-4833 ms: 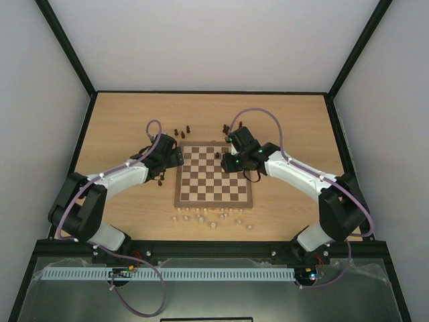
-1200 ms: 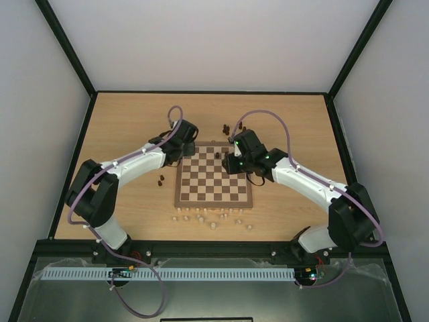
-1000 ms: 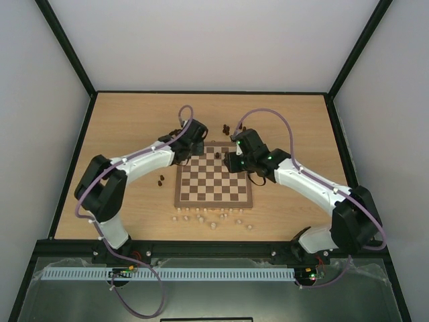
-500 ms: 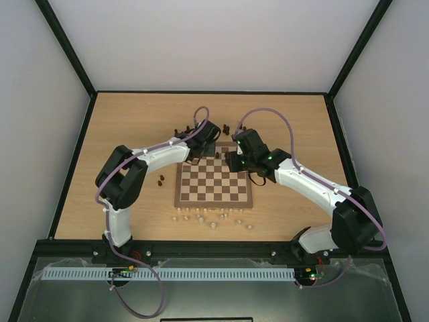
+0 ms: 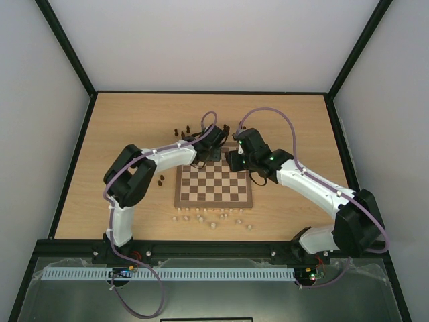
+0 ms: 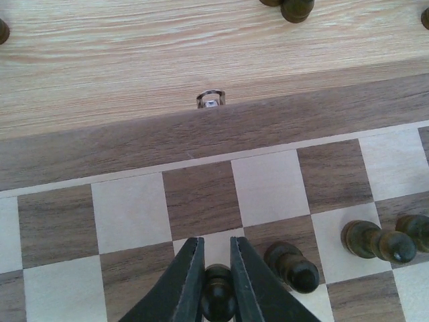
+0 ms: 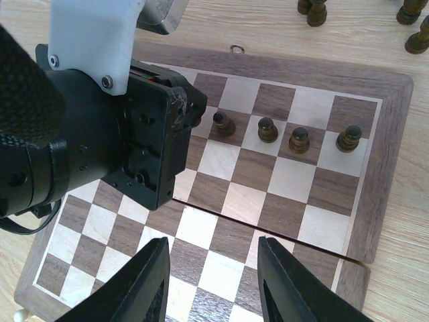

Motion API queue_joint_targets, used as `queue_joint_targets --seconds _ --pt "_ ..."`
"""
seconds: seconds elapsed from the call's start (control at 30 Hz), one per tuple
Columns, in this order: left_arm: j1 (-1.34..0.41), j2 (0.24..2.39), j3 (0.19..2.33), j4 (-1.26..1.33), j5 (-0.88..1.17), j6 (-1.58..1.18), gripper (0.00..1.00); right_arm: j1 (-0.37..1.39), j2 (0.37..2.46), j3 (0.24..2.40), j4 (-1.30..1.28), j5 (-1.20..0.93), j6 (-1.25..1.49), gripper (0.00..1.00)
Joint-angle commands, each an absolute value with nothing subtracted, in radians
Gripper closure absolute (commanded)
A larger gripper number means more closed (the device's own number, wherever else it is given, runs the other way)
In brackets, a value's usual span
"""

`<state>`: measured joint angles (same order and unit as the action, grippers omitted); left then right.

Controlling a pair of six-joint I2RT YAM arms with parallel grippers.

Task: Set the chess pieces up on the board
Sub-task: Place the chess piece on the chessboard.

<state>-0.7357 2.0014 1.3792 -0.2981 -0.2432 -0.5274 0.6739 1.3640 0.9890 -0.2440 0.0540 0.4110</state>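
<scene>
Pawns (image 6: 291,266) beside pawn (image 6: 218,298) in left tool (image 6: 216,256)

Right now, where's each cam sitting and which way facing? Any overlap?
Top external: above and behind the bases, looking down on the board; the left arm and right arm show.
Left wrist: low over the board, facing its far edge; left gripper shut on a dark pawn.
Right wrist: higher, facing the far right corner; right gripper open.
Shared: both wrist views catch the edge ring.

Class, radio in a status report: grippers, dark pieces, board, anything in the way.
Left gripper shut on dark pawn, over board. Right gripper open, empty. Four other pawns standing in one row. Arms close together.
</scene>
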Motion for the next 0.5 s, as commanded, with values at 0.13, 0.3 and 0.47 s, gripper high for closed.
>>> queue_joint_targets --seconds 0.13,0.3,0.47 --pt "-0.739 2.018 1.402 -0.301 -0.250 -0.534 0.81 0.675 1.356 0.981 -0.275 0.053 0.416 0.63" --pt "-0.739 2.017 1.400 -0.296 -0.246 -0.535 0.77 0.675 1.362 0.977 -0.269 0.052 0.416 0.63" --pt "-0.739 1.984 1.389 -0.297 -0.259 -0.533 0.74 0.675 1.365 0.976 -0.268 0.050 0.415 0.63"
